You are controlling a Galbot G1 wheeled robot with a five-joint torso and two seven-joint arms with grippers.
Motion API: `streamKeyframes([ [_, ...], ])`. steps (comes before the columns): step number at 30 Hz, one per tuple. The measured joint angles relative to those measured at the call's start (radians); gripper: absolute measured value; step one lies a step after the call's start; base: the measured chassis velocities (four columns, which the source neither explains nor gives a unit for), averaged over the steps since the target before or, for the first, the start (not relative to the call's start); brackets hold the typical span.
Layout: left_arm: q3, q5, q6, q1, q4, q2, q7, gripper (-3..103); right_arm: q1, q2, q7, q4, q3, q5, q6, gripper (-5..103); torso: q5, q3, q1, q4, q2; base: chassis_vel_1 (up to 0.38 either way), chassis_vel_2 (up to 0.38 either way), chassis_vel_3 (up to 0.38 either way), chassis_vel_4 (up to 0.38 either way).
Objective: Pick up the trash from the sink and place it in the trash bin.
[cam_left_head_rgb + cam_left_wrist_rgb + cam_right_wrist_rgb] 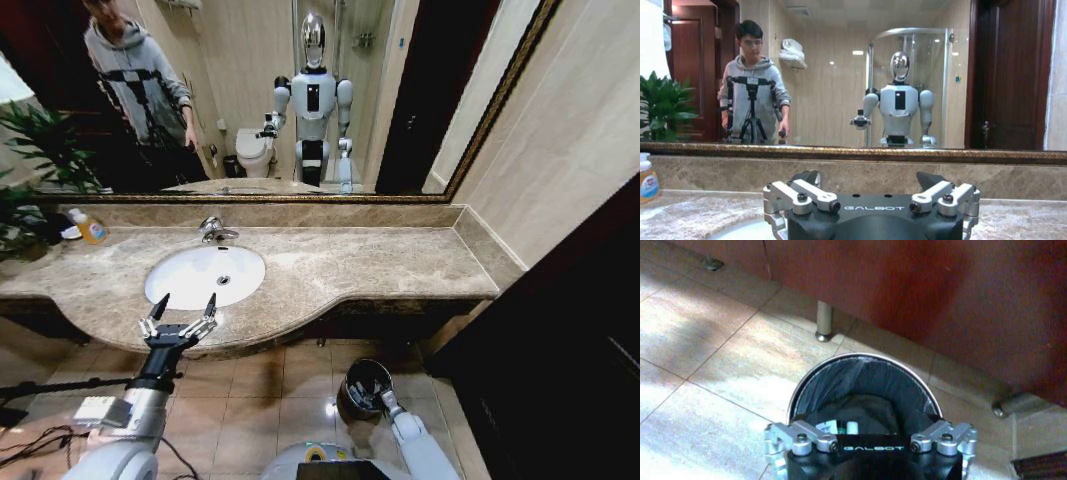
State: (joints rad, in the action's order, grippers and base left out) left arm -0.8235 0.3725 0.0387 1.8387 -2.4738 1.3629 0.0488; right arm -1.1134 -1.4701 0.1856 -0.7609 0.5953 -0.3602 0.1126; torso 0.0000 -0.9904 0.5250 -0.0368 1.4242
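The sink (180, 268) is a white oval basin with a chrome faucet (213, 231), set in a beige marble countertop (380, 265). I see no trash in the basin. My left gripper (184, 306) hovers open over the counter's front edge, just in front of the basin, with nothing between its fingers; the left wrist view shows it (867, 178) facing the mirror. The black trash bin (350, 378) stands on the floor in front of the counter. My right gripper (372, 393) reaches into its mouth. Inside the bin (860, 356) lie small white and green pieces of trash (843, 427).
An orange bottle with a white cap (90, 229) stands at the counter's back left, beside a plant (25, 215). A dark cabinet (560, 330) rises close on the right. Cables (40, 440) lie on the tiled floor at the left. A metal leg (823, 320) stands behind the bin.
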Motion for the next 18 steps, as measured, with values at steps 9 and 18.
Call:
streamKeyframes([
  [9,0.000,0.000,0.000,0.000,0.000,0.000,0.000,100,-0.133,0.014,-0.012,-0.163,-0.007,0.158,0.013,100,0.0000,0.000,0.000,0.0001,0.000,0.000,0.000,0.000,0.000],
  [18,0.000,0.000,0.000,0.000,0.000,0.000,0.000,100,-0.315,0.025,-0.036,-0.485,-0.016,0.342,0.004,100,0.0001,0.000,0.000,0.0000,0.000,0.000,0.000,0.000,0.000],
])
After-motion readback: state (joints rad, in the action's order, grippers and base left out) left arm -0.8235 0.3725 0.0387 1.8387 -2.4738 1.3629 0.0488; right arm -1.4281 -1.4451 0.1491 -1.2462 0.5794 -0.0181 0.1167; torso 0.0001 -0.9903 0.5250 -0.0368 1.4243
